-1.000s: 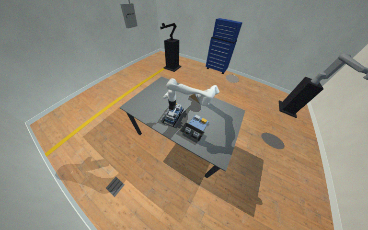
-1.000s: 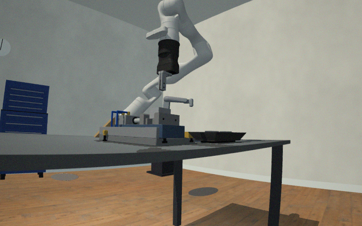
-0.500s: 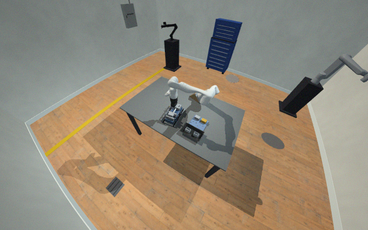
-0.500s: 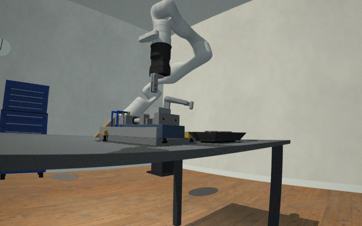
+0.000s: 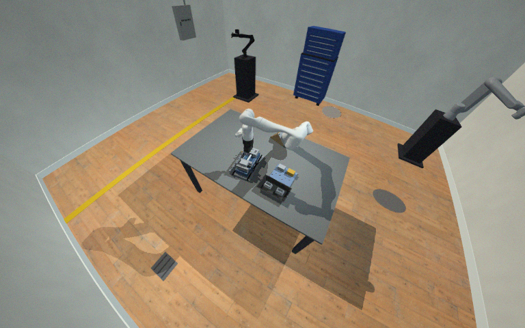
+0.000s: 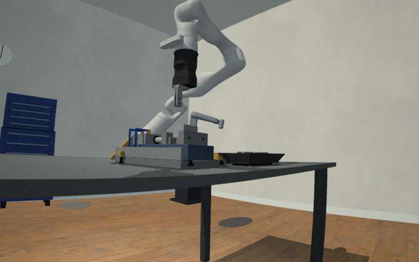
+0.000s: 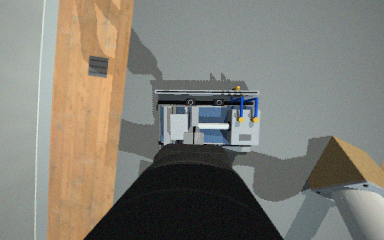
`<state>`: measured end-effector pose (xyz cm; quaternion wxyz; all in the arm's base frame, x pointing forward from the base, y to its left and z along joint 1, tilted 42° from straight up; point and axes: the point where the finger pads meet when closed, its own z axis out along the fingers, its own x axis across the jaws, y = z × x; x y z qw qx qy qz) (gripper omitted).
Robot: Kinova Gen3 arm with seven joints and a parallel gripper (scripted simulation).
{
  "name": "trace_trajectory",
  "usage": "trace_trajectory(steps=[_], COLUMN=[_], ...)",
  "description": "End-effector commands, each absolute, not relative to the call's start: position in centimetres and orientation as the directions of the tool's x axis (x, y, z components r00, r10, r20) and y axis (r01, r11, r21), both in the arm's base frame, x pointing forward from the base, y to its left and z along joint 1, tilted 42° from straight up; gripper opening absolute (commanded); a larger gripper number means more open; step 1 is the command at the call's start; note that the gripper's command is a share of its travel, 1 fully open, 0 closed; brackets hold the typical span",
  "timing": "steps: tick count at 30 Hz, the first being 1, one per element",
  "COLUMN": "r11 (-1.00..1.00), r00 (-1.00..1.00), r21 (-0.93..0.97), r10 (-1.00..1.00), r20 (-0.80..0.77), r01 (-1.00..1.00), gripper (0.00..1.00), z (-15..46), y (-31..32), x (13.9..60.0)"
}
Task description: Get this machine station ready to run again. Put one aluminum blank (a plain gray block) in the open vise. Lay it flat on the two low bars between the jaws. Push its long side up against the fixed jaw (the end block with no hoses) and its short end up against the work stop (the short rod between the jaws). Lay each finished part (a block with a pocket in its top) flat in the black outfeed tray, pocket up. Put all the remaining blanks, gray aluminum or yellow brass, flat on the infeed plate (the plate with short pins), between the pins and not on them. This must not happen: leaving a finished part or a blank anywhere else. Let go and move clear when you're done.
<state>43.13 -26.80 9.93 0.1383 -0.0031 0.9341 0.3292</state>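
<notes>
My claw (image 5: 248,151) (image 6: 178,106) (image 7: 194,132) is clenched on nothing, hanging above the vise (image 5: 251,164) (image 6: 197,153) (image 7: 215,112), left of centre in the top view. I judge most of the sorting done.

Between the jaws, a plain gray block (image 5: 244,162) (image 6: 190,127) (image 7: 179,126) shows at the left end of the vise in the wrist view, close by the fixed jaw (image 6: 197,138) (image 7: 166,120). I take it for the aluminum blank. In the exterior view it stands up above that jaw, so I can't swear it lies flat on the bars, nor that it touches the jaw and the work stop.

Near the lower middle of the top view, two finished parts (image 5: 267,185) (image 6: 247,152) sit in the outfeed tray (image 5: 271,195) (image 6: 251,159), pockets up as far as I can make out. Just above them, a gray blank (image 5: 281,167) and a brass blank (image 5: 290,172) rest on the infeed plate (image 5: 281,179); whether they clear every pin is too small to tell. I see no stray block on the surface (image 5: 217,139) (image 6: 61,170) (image 7: 300,60).

What's left, I reckon, is checking or nudging the vise blank home, then moving clear.

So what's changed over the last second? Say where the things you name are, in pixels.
The gripper (image 5: 247,148) (image 6: 178,106) (image 7: 194,132) shifted toward the vise's blue-hose (image 6: 135,137) (image 7: 242,107) side, above the vise (image 6: 193,138) (image 7: 244,131). No visible pickup or release. Gray blank (image 5: 281,167), brass blank (image 5: 290,172) and pocketed parts (image 5: 267,184) stayed put.
</notes>
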Motion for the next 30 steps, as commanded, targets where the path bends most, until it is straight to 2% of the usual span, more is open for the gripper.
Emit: trace_trajectory(steps=[1, 30], r11=[0.790, 0.790], r00=[-0.960, -0.960], r21=[0.605, 0.605], r10=[0.084, 0.083], r20=[-0.268, -0.267], r01=[-0.100, -0.100], gripper=[0.00, 0.00], z=[10.06, 9.74], y=[-27.21, -26.88], x=[43.05, 43.09])
